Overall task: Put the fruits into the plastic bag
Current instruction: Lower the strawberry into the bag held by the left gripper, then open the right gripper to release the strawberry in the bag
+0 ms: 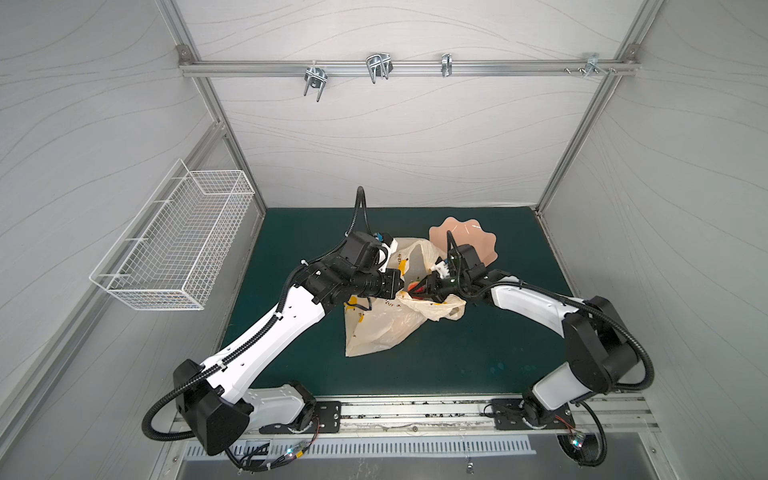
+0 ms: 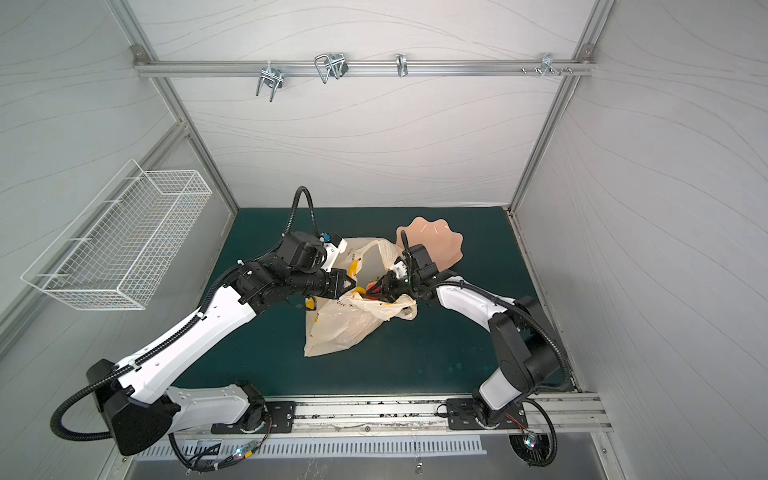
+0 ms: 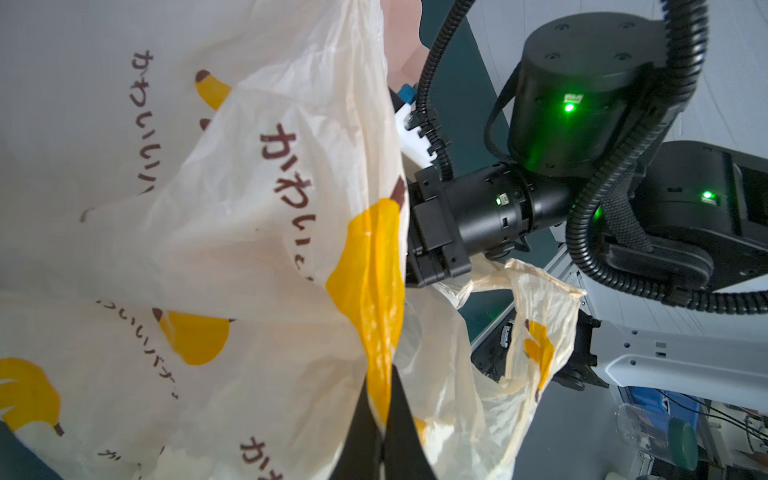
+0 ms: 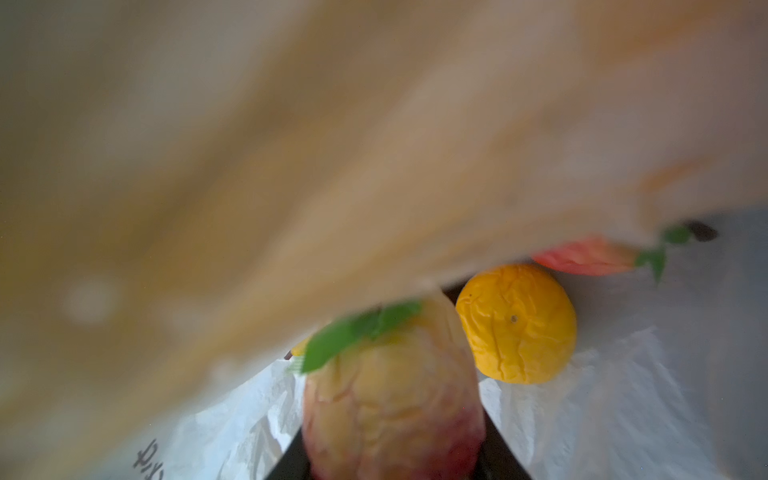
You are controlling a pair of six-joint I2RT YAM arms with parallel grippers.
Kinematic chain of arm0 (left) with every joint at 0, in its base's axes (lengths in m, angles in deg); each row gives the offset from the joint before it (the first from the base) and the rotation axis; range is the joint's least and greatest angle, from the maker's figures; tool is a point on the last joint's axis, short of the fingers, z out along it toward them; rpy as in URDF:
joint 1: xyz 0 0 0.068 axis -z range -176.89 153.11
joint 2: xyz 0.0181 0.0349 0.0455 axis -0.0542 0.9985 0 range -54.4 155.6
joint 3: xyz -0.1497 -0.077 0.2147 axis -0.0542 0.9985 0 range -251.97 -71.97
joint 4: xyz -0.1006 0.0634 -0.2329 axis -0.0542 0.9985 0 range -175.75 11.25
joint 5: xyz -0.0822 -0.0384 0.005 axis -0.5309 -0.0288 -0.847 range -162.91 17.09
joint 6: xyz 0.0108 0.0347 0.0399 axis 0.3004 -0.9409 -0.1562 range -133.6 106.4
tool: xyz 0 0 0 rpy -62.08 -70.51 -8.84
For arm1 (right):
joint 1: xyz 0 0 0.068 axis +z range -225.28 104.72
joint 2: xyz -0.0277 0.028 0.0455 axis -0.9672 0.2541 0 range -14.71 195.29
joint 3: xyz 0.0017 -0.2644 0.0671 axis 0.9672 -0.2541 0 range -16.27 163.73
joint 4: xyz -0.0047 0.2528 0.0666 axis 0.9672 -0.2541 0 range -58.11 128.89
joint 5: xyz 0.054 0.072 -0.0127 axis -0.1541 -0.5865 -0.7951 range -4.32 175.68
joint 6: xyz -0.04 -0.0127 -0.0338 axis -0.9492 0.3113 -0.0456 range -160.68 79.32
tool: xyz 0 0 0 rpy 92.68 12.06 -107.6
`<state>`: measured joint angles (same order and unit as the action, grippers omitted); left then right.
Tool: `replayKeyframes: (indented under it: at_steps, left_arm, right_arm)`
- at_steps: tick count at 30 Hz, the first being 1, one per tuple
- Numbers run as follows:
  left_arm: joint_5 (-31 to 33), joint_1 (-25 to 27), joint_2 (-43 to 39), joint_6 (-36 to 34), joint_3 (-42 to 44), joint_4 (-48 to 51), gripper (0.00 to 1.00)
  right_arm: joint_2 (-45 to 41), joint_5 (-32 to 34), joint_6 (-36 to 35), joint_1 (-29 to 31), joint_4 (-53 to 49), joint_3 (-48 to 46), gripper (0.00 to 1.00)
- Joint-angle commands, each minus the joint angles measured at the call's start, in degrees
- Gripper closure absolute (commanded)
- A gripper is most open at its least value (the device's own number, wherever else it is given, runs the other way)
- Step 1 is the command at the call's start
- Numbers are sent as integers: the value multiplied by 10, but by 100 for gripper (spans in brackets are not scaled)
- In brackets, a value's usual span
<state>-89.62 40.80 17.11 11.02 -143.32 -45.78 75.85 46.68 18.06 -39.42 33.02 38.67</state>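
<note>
While the left gripper (image 3: 380, 415), clamped shut on a pinch of the plastic bag (image 1: 382, 328), holds its mouth up off the tabletop (image 1: 478, 353), the right gripper (image 1: 422, 286) reaches inside, partly closed around a yellow-red fruit (image 4: 395, 395) with a green leaf. An orange citrus ball (image 4: 517, 324) and a red fruit (image 4: 582, 255) already lie within. The depositing step is in hand; next, the right gripper probably needs to open, then back out without snagging the film.

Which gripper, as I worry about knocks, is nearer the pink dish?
Right. The right gripper, holding a fruit inside the plastic bag, sits close in front of the pink dish; the left gripper, pinching the bag's rim, is farther away.
</note>
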Motion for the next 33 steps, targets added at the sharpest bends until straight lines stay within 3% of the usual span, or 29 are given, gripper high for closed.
replayKeyframes:
  at_steps: [1, 22, 33]
  left_arm:
    - [-1, 3, 0, -4, -24, -26, 100]
    - [4, 4, -5, -4, -20, -22, 100]
    - [4, 5, -12, -2, -11, -24, 100]
  right_arm:
    - [22, -1, 7, 19, 0, 24, 65]
    - [-7, 21, -66, 26, -89, 63, 12]
    - [-107, 94, -147, -22, -202, 69, 10]
